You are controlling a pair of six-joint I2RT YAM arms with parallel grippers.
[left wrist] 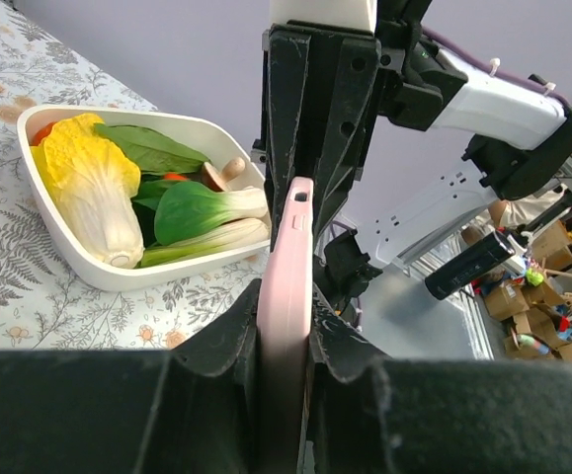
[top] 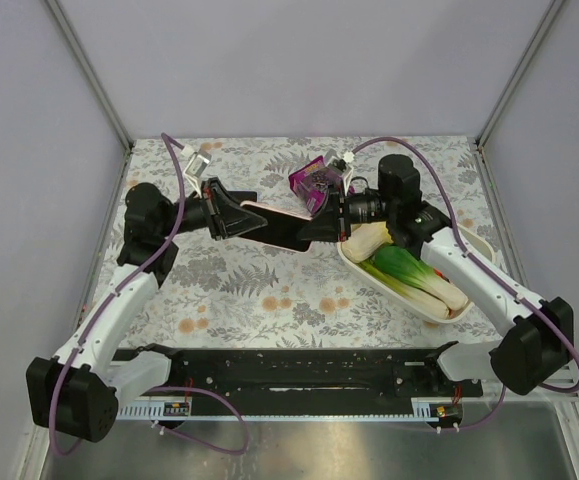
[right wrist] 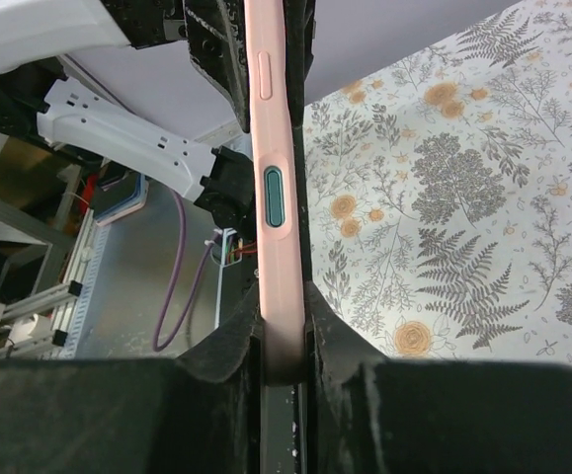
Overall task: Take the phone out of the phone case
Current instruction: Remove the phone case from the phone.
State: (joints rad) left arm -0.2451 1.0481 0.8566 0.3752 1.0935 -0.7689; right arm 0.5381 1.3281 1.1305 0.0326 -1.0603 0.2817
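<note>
Between the jaws of the left gripper (left wrist: pixel 286 348) one end of the case (left wrist: pixel 287 262) is clamped edge-on; the jaws are nearly closed, with only the thin pink edge between them. Straight ahead of those jaws, the far end is pinched by the right gripper (right wrist: pixel 284 341), whose jaws are likewise drawn in onto the case, its side button (right wrist: pixel 276 202) lying just ahead of them. From above, the phone (top: pixel 281 232) is seen as a dark slab spanning the gap between the two pairs of jaws, raised off the table (top: pixel 229 290), and it is judged to be seated in the case, since no gap between dark face and pink rim can be made out. Below and beyond the right jaws a bowl (left wrist: pixel 127 279) of greens (left wrist: pixel 192 212) is set on the table; a purple packet (top: pixel 314 180) lies further off behind them. The step in hand is judged to be the two-ended hold before separation; nothing is freed yet. For the next move, one grip would need to be shifted onto the case rim alone, so that a corner can be peeled back while the phone is braced by the other jaws; with both pairs pressing on front and back together, the two could not be parted.
</note>
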